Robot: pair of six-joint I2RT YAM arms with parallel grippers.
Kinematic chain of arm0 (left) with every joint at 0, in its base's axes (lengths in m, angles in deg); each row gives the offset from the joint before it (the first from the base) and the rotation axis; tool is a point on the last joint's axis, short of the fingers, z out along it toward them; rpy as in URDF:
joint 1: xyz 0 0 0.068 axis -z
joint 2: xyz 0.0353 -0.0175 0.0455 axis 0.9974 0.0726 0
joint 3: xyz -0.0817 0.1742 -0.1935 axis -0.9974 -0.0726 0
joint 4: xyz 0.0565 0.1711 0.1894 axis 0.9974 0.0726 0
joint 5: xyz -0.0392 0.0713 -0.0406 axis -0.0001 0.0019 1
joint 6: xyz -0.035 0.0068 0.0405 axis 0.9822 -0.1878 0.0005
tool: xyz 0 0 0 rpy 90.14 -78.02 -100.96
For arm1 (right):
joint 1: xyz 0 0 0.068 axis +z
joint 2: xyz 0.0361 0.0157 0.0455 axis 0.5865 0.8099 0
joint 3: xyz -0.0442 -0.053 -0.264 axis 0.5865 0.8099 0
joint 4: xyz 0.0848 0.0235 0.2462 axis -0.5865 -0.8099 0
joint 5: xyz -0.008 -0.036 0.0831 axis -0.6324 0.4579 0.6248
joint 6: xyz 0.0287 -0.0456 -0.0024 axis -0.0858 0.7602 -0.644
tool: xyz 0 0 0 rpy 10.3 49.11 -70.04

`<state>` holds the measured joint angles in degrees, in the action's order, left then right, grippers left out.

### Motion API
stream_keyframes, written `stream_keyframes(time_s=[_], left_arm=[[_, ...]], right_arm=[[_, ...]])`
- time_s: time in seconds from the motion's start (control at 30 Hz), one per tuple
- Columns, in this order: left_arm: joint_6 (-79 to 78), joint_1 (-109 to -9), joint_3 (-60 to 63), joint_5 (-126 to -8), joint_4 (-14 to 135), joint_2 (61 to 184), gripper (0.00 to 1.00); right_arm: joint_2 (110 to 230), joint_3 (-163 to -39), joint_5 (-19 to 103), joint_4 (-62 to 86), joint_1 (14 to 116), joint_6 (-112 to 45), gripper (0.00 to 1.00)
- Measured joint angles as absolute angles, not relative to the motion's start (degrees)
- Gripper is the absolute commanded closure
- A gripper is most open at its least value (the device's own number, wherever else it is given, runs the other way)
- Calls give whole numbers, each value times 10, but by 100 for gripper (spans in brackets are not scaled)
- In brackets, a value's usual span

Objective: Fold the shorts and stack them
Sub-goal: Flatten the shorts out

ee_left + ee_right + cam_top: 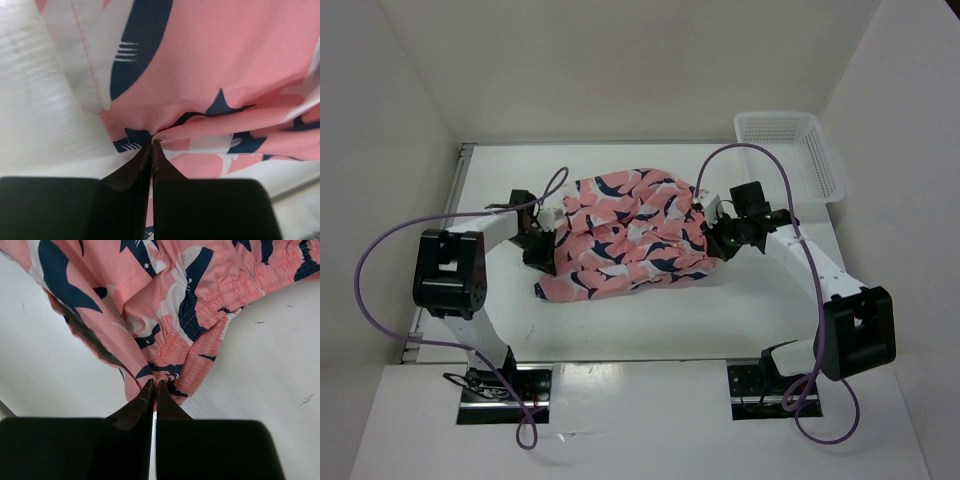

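Note:
The salmon-pink shorts [625,232] with navy-and-white shark shapes lie spread between my two arms in the middle of the table. My left gripper [548,243] is shut on the shorts' left edge; in the left wrist view [152,142] the fabric [220,65] is pinched between the dark fingertips. My right gripper [713,235] is shut on the gathered elastic waistband at the shorts' right side; it also shows in the right wrist view [155,383], where the shorts [150,300] hang from the tips, lifted a little off the table.
A white plastic mesh basket [790,152] stands at the back right corner. White walls enclose the table on the left, back and right. Purple cables loop from both arms. Bare white table [650,320] lies in front of the shorts.

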<state>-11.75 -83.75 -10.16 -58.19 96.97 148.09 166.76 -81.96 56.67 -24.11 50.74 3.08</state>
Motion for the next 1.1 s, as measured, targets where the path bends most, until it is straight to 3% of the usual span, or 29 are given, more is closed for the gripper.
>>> stream_keyframes(time_s=[0.17,0.37,0.43,0.47,0.67,0.7,0.77,0.97,1.1], left_arm=[[-119,-841,-45,-543,1025,1506,100],[-118,-874,155,-491,1027,1507,100],[-118,-880,185,-486,1005,1507,89],[-119,-880,189,-485,995,1509,65],[-118,-871,160,-493,976,1571,42],[-117,-871,153,-493,977,1577,33],[-119,-877,145,-492,987,1575,28],[-118,-941,111,-479,1002,1472,27],[-118,-972,1,-516,1006,1358,23]], right_arm=[[1669,-820,563,-239,507,31,100],[1686,-822,563,-236,507,33,100],[1691,-822,564,-230,508,34,100],[1693,-822,565,-225,508,34,100],[1695,-822,566,-207,507,24,100],[1696,-822,568,-204,507,17,100],[1697,-822,574,-198,507,5,100],[1698,-825,579,-184,507,-18,100],[1702,-829,578,-182,507,-19,100]])
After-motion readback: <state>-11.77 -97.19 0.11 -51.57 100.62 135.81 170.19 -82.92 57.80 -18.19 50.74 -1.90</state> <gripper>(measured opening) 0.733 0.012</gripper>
